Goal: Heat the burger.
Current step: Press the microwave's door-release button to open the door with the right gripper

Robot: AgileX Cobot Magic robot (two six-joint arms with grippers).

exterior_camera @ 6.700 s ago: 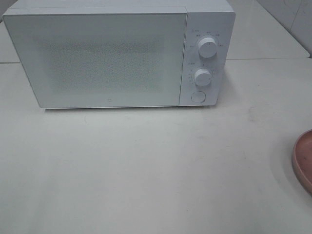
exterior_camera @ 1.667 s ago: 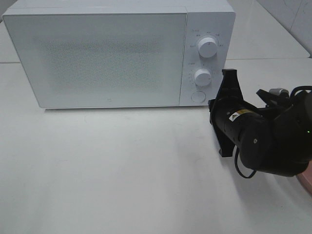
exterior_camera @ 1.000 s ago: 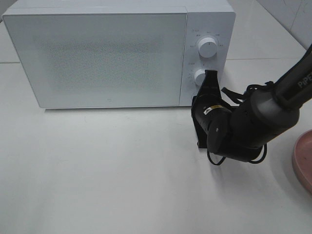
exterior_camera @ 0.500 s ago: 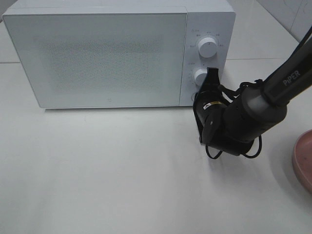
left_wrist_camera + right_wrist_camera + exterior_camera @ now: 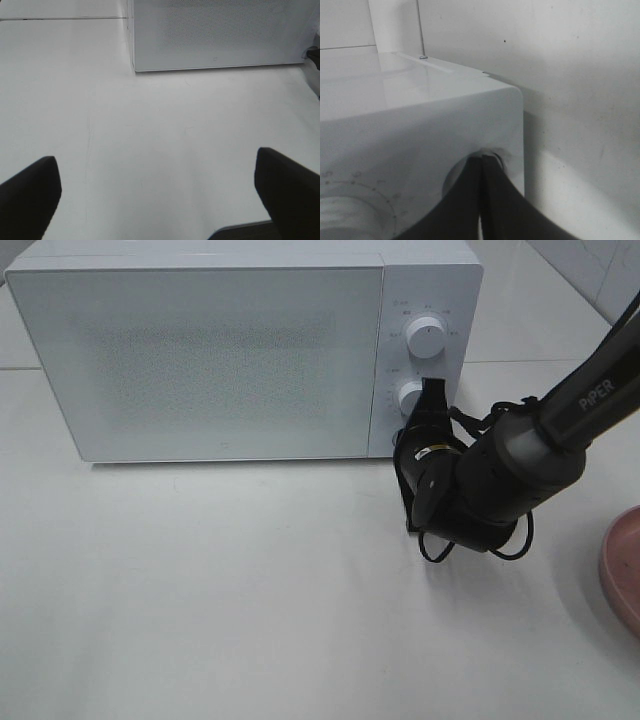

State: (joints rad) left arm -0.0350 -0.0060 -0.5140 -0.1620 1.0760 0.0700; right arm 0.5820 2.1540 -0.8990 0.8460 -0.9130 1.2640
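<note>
The burger is out of view in every frame. A white microwave [image 5: 200, 360] stands at the back of the table with its door closed. My right gripper [image 5: 411, 437] is shut with nothing in it, and its tips sit against the lower right corner of the control panel. In the right wrist view the right gripper [image 5: 482, 158] meets the round button [image 5: 454, 181] with its closed tips. The left gripper [image 5: 157, 197] is open and empty over bare table in front of the microwave [image 5: 220, 35]; it does not show in the exterior view.
Two white dials [image 5: 427, 338] [image 5: 411, 396] sit on the panel above the button. The rim of a pink plate [image 5: 622, 575] shows at the right edge. The right arm [image 5: 500, 480] stretches across the table's right side. A tiled wall stands behind.
The right arm has pushed a little further toward the microwave's panel, bringing its shut tips onto the round button. The left gripper has stayed open.
</note>
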